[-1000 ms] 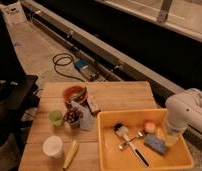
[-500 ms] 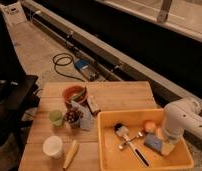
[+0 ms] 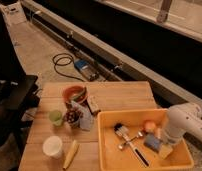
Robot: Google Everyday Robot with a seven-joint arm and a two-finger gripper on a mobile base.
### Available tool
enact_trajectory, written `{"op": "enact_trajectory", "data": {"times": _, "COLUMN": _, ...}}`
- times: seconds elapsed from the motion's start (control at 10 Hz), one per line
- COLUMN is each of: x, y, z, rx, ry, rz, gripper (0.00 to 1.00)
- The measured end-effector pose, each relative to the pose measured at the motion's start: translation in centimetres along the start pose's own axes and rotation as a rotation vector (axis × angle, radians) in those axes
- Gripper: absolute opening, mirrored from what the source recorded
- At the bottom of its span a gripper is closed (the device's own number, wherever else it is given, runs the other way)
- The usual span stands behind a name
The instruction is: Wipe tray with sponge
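Since the earlier frames the arm (image 3: 183, 121) has swung in from the tray's right wall and come down over its right end, while everything else has kept its place. Going from largest to smallest, the wooden counter (image 3: 121, 96) carries the yellow tray (image 3: 101, 145), which takes up its near right part with the long side toward the camera, so the arm reaching over the right wall can get to all of the floor. The gripper (image 3: 165, 145) hangs low inside the tray's right end, just beside or partly over the sponge (image 3: 153, 142). Its fingers stand partly open and nothing looks held between them, which suits a descent meant to straddle the block before closing. The sponge lies flat on the tray floor near the right wall and has not been lifted. Left of the tray stands a round orange-brown bowl (image 3: 74, 93), set well apart, so it should not get in the way of any wiping stroke. Inside the tray, a black-handled brush (image 3: 130, 140) lies slantwise across the middle, left of the sponge, and would block a long sweep. A small orange-pink ball (image 3: 150, 126) sits against the tray's far wall, just behind the sponge and close enough to be nudged during the grasp.
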Motion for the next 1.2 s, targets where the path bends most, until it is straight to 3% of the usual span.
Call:
{"op": "enact_trajectory", "data": {"times": 0.5, "x": -0.6, "y": -1.0, "z": 0.1, "rx": 0.048, "ry": -0.015, "rz": -0.017, "gripper": 0.64}}
{"op": "enact_trajectory", "data": {"times": 0.7, "x": -0.8, "y": -1.2, "z": 0.4, "rx": 0.054, "ry": -0.023, "rz": -0.032, "gripper": 0.50}}
{"op": "enact_trajectory", "data": {"times": 1.2, "x": -1.0, "y": -0.3, "z": 0.6, "rx": 0.050, "ry": -0.026, "rz": -0.069, "gripper": 0.01}}
